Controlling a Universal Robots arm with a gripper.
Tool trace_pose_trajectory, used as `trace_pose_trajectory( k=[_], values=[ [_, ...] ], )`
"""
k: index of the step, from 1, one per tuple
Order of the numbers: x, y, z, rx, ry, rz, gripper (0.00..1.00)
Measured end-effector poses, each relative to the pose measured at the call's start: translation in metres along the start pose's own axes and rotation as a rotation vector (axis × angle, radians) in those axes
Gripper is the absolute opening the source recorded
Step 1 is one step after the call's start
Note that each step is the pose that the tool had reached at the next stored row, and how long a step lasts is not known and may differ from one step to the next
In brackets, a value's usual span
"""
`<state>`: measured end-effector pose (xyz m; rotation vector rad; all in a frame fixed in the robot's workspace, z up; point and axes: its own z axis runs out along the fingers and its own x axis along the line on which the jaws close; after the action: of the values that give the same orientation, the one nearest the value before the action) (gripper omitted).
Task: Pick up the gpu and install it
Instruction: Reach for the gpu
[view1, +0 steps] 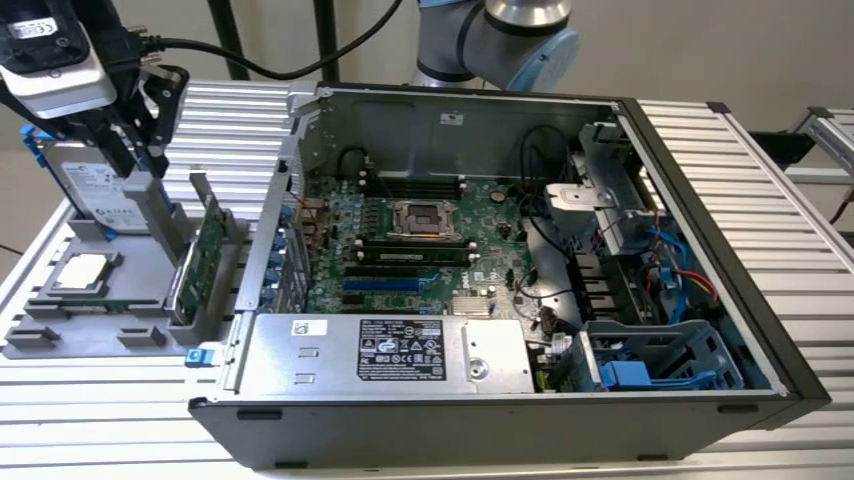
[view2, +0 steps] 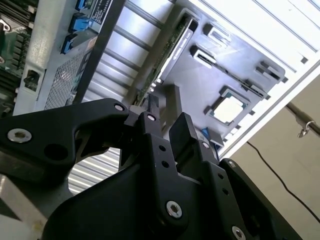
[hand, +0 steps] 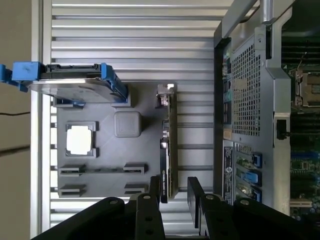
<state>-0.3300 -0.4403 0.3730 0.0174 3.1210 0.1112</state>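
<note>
Jaws spread apart, hanging clear above the grey holder (view1: 80, 340) on the worktop (view1: 80, 410), seemingly in line with the gpu (view1: 203, 262) standing upright on edge beside the computer case (view1: 467, 432)

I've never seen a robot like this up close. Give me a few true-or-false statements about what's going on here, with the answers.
1. The gpu stands on edge in the grey tray, outside the computer case. True.
2. The gripper is holding the gpu. False: it is open and empty, above the tray.
3. The hard drive with blue clips sits inside the case. False: it stands in the tray.
4. The CPU chip lies flat in the tray. True.
5. The case is closed. False: its side is open, with the motherboard showing.
</note>
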Motion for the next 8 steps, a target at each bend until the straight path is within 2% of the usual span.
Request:
trace_pose_trajectory(
  k=[8],
  values=[
    [0.0001,-0.0002,0.0028,-0.0001,0.0005,-0.006,1.0]
  ],
)
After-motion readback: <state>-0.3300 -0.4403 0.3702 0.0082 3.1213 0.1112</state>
